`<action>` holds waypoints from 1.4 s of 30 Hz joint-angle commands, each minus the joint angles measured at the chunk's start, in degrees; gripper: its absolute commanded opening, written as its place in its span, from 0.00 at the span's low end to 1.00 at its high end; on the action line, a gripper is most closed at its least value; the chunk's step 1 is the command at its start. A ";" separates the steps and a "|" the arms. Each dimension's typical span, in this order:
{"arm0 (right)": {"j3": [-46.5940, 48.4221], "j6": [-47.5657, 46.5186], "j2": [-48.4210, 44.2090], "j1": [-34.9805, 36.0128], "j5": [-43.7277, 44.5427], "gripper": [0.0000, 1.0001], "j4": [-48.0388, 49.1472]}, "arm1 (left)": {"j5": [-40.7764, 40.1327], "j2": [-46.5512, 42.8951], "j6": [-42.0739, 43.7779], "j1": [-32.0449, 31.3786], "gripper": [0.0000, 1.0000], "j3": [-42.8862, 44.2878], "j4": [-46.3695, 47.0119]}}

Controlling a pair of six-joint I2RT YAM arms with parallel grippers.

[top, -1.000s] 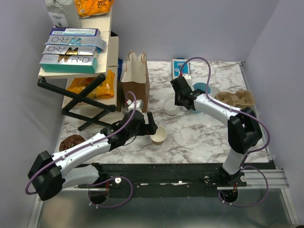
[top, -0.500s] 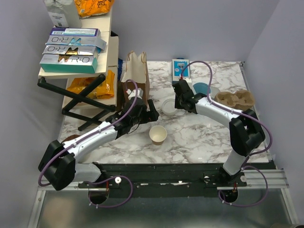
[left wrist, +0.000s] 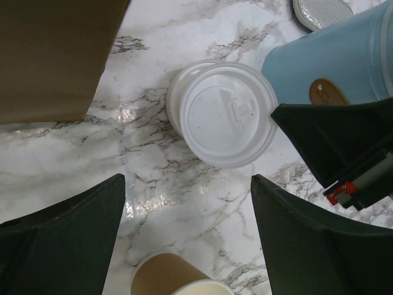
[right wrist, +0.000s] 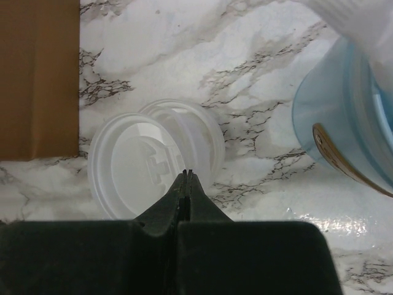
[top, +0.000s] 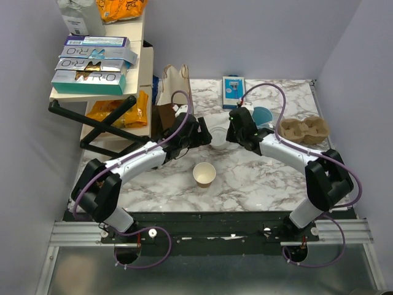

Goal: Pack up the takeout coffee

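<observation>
The takeout coffee cup (top: 204, 174), cream-tan paper, stands open and upright in the middle of the marble table; its rim shows at the bottom of the left wrist view (left wrist: 175, 284). Two overlapping white plastic lids (top: 217, 137) (left wrist: 225, 114) (right wrist: 150, 161) lie behind it. My left gripper (top: 199, 136) (left wrist: 187, 239) is open above the table between the cup and the lids, with nothing between its fingers. My right gripper (top: 231, 133) (right wrist: 186, 174) is shut, its tips at the right rim of the upper lid.
A brown paper bag (top: 174, 93) (left wrist: 55, 55) stands left of the lids. A light-blue mug (top: 263, 115) (left wrist: 331, 61) (right wrist: 344, 123) stands right of them, close to my right wrist. A pulp cup carrier (top: 305, 128) and a blue box (top: 232, 86) lie further back.
My left arm has swung away from the cup toward the back and now hangs by the lids. My right gripper has barely moved beside the lids.
</observation>
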 commanded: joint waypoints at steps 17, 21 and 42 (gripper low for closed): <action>-7.22 6.86 -5.19 -2.27 -7.63 0.01 11.39 | -0.27 6.05 -1.46 0.18 0.74 0.58 6.69; -5.82 4.76 -3.52 -2.53 -9.91 0.01 11.30 | -0.88 6.84 -1.64 0.18 0.73 0.93 6.16; 5.08 -10.01 8.69 -2.27 -25.30 0.52 8.33 | 0.09 -2.90 -3.31 0.18 0.80 -7.32 6.33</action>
